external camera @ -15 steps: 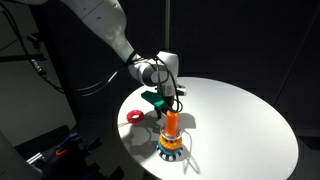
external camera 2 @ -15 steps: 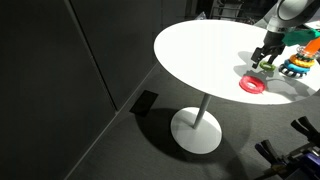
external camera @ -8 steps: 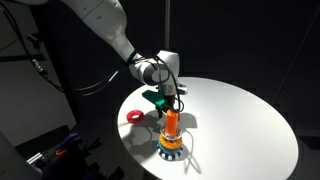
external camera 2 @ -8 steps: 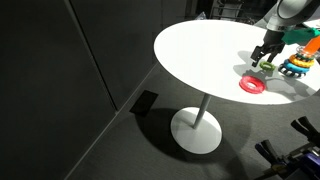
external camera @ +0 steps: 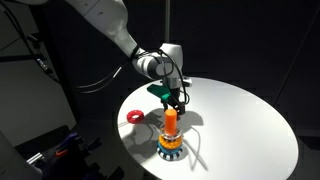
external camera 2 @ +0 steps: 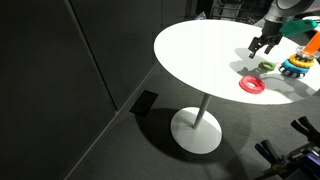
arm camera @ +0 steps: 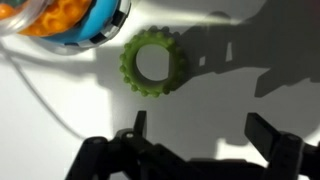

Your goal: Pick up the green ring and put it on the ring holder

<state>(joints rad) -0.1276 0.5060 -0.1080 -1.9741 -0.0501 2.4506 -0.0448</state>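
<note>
We're seeing the gripper [arm camera: 200, 125] lifting away since a second ago, jaws apart and empty, leaving the ring [arm camera: 153, 62] on the table [external camera 2: 200, 50] just beside the holder [arm camera: 75, 22], so we're judging the pick not done. Ring is lying flat, hole facing up; being round, it's showing no long axis.

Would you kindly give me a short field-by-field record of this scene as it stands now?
surface: round white table
green ring: lying flat on the table, close beside the ring holder, not held
ring holder: upright on the table, orange peg on top
red ring: flat on the table, apart from the holder
gripper: open, empty, above the table near the green ring
task status: green ring not yet picked up or on the peg
</note>
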